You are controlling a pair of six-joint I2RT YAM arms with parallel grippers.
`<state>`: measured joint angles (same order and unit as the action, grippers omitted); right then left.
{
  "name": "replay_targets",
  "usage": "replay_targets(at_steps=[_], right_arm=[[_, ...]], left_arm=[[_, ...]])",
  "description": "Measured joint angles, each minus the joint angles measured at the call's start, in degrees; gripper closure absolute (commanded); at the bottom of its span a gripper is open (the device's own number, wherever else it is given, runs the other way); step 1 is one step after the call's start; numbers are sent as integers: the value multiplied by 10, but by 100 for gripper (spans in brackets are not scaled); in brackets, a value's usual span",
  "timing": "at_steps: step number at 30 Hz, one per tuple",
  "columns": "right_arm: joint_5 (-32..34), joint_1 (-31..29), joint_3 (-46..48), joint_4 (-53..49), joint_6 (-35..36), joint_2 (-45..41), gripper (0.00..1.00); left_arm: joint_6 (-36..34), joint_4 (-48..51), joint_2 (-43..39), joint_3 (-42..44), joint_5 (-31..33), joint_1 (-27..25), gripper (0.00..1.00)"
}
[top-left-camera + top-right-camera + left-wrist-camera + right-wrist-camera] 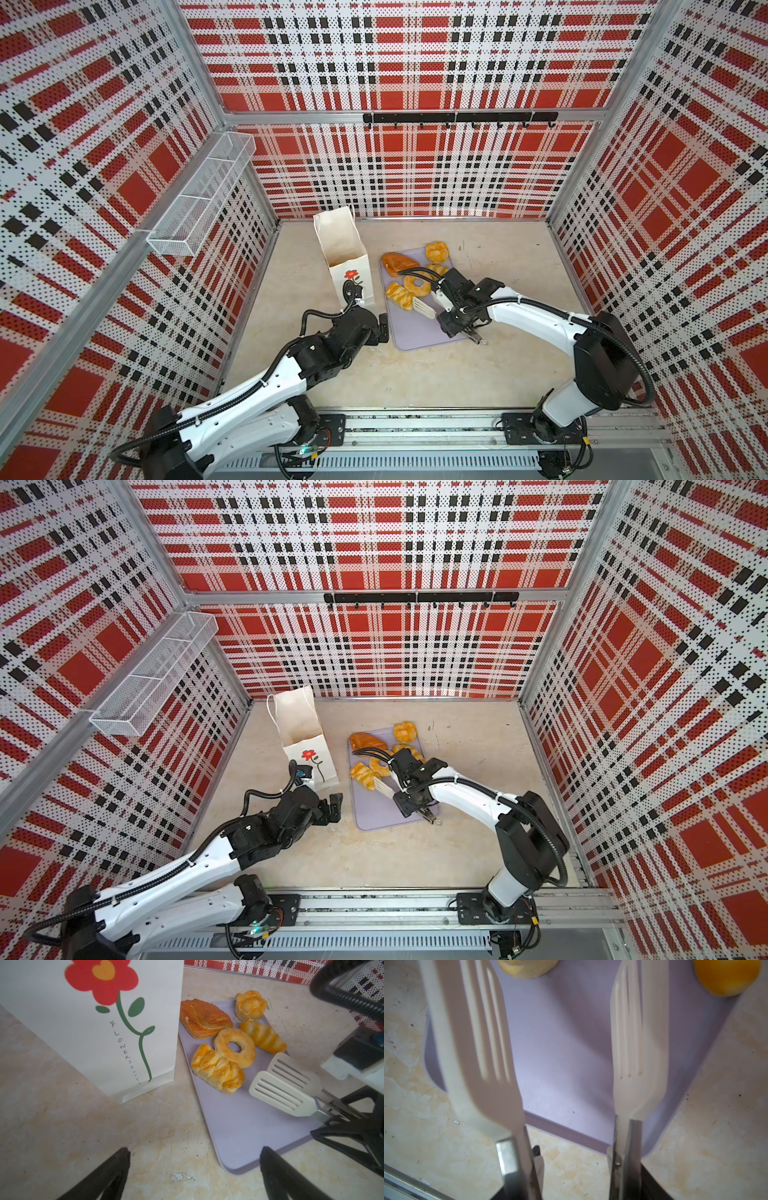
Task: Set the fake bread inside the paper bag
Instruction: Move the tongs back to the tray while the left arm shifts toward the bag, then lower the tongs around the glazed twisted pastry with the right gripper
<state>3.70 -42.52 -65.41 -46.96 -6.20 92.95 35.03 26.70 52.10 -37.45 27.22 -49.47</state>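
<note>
The paper bag [345, 249] [299, 725] stands upright with its mouth wide, left of a lilac tray [415, 332]. Several pieces of fake bread lie on the tray's far half: a dark loaf [204, 1019], a bun [251, 1005], a ring doughnut [234, 1047], a striped croissant [262, 1038] and a flaky pastry [217, 1069]. My right gripper [451, 316] [571, 1178] is part open, holding the handles of white slotted tongs [280, 1093]. The tong blades [477, 1043] stand apart and empty over the tray, just short of the flaky pastry. My left gripper [384, 328] [193, 1155] is open and empty, held up beside the tray's near left corner and in front of the bag.
A wire mesh basket [199, 199] hangs on the left wall and a black hook rail [457, 117] on the back wall. The near half of the tray [374, 812] is bare. Beige tabletop [415, 374] lies in front of the tray, between the two arm bases.
</note>
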Motion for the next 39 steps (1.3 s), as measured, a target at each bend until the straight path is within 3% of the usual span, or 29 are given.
replay_targets(at_steps=[14,30,39], right_arm=[[23,-33,-65,-10,13,65,40],[24,-60,-70,-37,13,68,43],[64,-62,-104,-66,19,76,42]], left_arm=[[11,10,-33,11,-3,2,1],[21,21,-59,28,-3,4,1],[22,21,-64,33,-3,4,1]])
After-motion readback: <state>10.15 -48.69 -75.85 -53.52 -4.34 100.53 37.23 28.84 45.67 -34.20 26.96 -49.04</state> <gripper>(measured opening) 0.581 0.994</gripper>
